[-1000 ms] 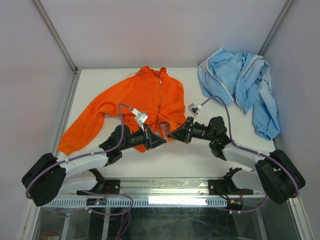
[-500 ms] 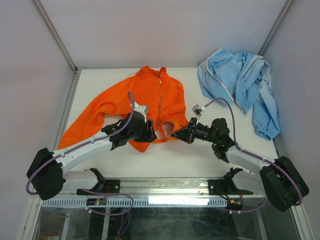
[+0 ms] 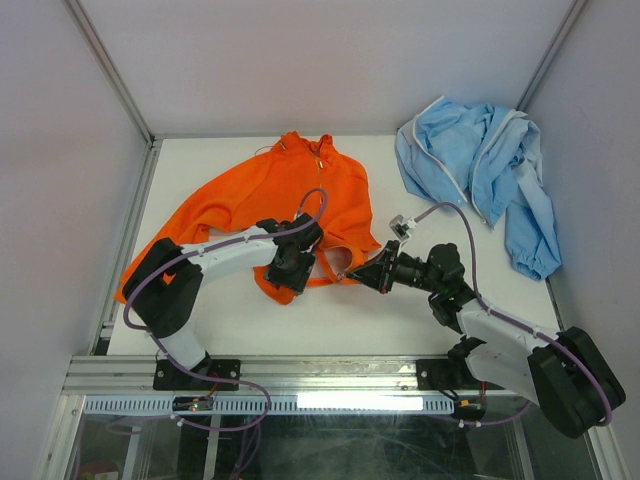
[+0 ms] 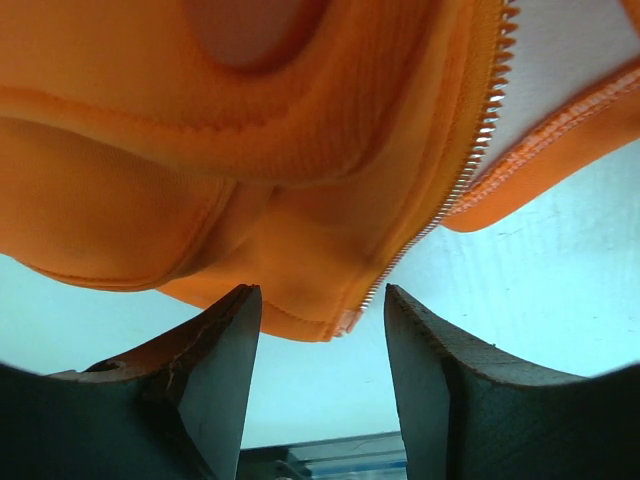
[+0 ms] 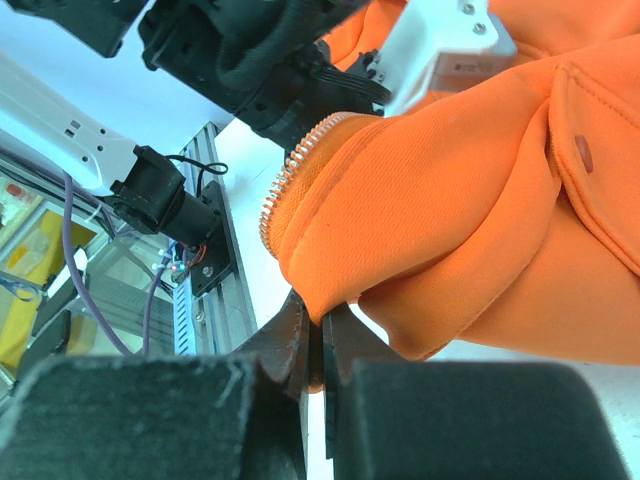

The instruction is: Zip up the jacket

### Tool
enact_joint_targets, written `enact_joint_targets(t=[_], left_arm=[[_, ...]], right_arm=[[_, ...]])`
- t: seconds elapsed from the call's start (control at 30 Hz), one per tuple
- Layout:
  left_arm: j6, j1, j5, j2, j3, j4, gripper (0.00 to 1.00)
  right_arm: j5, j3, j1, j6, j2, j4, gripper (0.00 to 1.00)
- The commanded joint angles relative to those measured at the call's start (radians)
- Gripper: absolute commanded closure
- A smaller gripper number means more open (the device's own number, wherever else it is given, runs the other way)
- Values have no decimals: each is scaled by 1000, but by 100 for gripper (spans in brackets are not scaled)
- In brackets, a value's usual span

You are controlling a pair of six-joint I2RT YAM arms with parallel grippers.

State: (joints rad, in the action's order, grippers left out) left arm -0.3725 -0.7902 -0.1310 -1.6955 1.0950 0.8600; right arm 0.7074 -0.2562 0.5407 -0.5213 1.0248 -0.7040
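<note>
Table (image 3: 330,320) white, bearing two garments. Orange jacket (image 3: 300,190) spread at centre, collar toward far edge, hem toward near edge. Light blue garment (image 3: 480,160) bunched at far right corner. Right gripper (image 5: 312,335) pinched closed on fold of jacket hem. Left gripper (image 3: 286,278) with jaws parted over hem corner, gripping nothing. Zipper teeth (image 4: 480,130) exposed along one edge, unmated.
</note>
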Motion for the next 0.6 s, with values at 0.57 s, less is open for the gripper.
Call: enact_joint_targets(t=[0.57], left_arm=[[98, 21, 95, -139, -73, -44, 57]], right_arm=[[0, -1, -2, 58, -24, -68, 100]])
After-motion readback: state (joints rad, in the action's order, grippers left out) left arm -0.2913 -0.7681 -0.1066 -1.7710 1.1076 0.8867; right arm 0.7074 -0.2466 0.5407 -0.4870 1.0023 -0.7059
